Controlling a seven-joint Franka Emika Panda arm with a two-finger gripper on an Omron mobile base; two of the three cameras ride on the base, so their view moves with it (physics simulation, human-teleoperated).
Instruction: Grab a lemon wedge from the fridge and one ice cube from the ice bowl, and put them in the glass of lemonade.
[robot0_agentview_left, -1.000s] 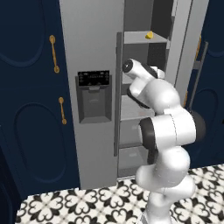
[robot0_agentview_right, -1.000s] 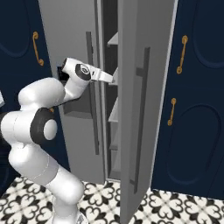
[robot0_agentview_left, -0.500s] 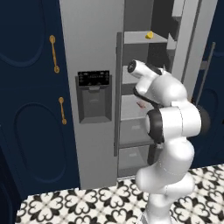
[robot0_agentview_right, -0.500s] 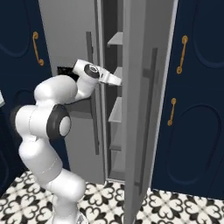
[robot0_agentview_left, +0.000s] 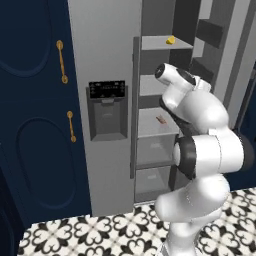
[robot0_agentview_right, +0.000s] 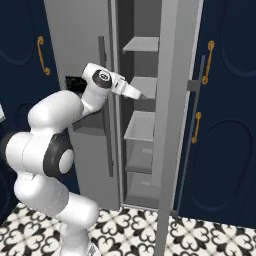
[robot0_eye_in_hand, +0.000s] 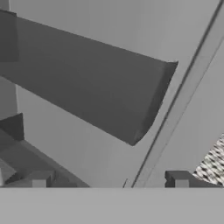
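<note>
I am in front of the tall grey two-door fridge (robot0_agentview_left: 107, 60) with its dark dispenser panel (robot0_agentview_left: 106, 110). Its right door (robot0_agentview_right: 172, 125) stands open, and I can see the grey shelves (robot0_agentview_left: 156, 122) inside. My white arm reaches up into the open side of the fridge.

The tiny bright yellow lemon wedge (robot0_agentview_left: 171, 40) sits on the top shelf, near the front edge. It is higher than my hand and apart from it. I am not touching it.

My fingers (robot0_eye_in_hand: 109, 180) are spread wide apart, and nothing is between them. From my hand I see two small dark finger tips (robot0_eye_in_hand: 180, 179) low down, with a grey wall and a dark grey shelf in front of them.

A small reddish thing (robot0_agentview_left: 161, 119) lies on a lower shelf. It is too small for me to tell what it is.

Navy cabinets with gold handles (robot0_agentview_left: 62, 62) stand on both sides of the fridge. The floor (robot0_agentview_left: 100, 232) has black and white flower tiles.
</note>
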